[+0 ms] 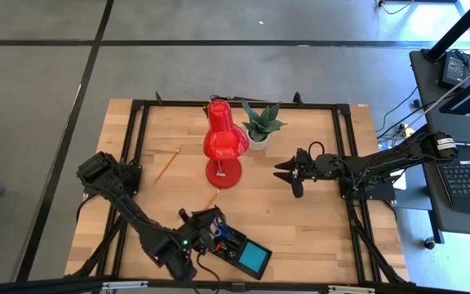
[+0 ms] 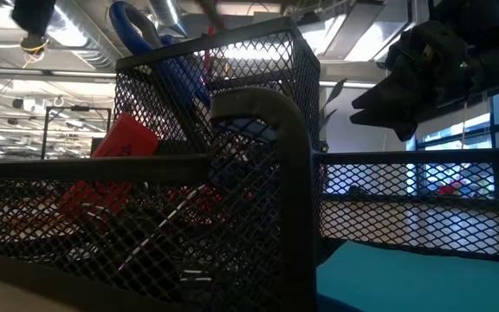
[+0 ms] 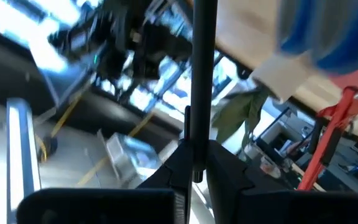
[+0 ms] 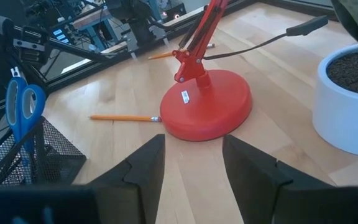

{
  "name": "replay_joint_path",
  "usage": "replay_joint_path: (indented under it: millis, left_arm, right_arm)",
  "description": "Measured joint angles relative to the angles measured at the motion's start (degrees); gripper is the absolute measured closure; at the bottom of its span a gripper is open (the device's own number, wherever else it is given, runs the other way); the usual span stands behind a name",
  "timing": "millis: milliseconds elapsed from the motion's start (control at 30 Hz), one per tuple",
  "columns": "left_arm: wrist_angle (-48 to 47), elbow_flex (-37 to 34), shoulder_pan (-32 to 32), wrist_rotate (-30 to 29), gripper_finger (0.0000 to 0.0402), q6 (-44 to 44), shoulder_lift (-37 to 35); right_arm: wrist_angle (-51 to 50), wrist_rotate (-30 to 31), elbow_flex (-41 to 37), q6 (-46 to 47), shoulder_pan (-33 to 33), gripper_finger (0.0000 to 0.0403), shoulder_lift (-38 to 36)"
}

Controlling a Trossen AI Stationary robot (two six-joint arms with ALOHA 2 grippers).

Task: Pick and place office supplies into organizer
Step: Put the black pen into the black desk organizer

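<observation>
The black mesh organizer [image 1: 233, 243] stands at the table's near edge and fills the low view [image 2: 232, 173]. It holds blue-handled scissors [image 2: 158, 52], a red block [image 2: 115, 165] and the blue note pad [image 1: 256, 259]. My left gripper [image 1: 206, 222] is above the organizer's left end, shut on a black pen [image 3: 202, 74]. My right gripper [image 1: 288, 173] is open and empty, right of the red lamp's base. One orange pencil [image 1: 166, 163] lies on the table at the far left. Another orange pencil [image 4: 122, 117] lies by the lamp base. My left gripper [image 3: 196, 165] pinches the black pen between its two fingers, at a part near one end [image 3: 195, 155]. The pen's long remainder sticks out past the fingertips. The pen is clear of the table; its far end is out of the picture.
The red desk lamp [image 1: 223, 139] stands mid-table on its round base [image 4: 207, 106], its cord trailing behind. A green plant in a white pot [image 1: 259, 124] stands beside it. Bare wood lies between the lamp and the organizer. A black frame borders the table.
</observation>
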Motion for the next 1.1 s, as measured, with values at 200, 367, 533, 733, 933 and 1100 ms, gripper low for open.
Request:
replay_joint_path:
  millis: [200, 367, 533, 733, 933, 1100]
  left_arm:
    - [3.75, 0.0, -0.38, 3.13, 0.0375, 3.92, 0.0]
    - [5.84, 0.01, 0.01, 2.79, 0.0375, 5.53, 0.48]
    - [6.49, 0.02, 1.22, 2.27, 0.0375, 5.56, 3.38]
    - [6.29, 0.02, 2.1, 1.46, 0.0375, 5.01, 5.55]
    - [6.83, 0.02, 1.59, 2.21, 0.0371, 5.02, 5.73]
    - [7.06, 0.02, 1.15, 4.32, 0.0358, 4.99, 5.75]
  right_arm:
    - [-0.51, 0.0, 0.01, -0.03, 0.01, 0.0238, 0.0]
    - [-1.26, 0.0, 0.02, 0.0, 0.01, 0.0238, 0.0]
    - [-1.82, 0.02, 0.01, 1.11, -0.01, 0.0238, 0.0]
    - [-2.13, 0.0, 0.01, 1.29, -0.01, 0.0238, 0.0]
    - [-2.27, 0.0, 0.02, 1.01, 0.01, 0.0238, 0.0]
    - [-2.38, 0.02, 0.02, 0.96, -0.01, 0.0238, 0.0]
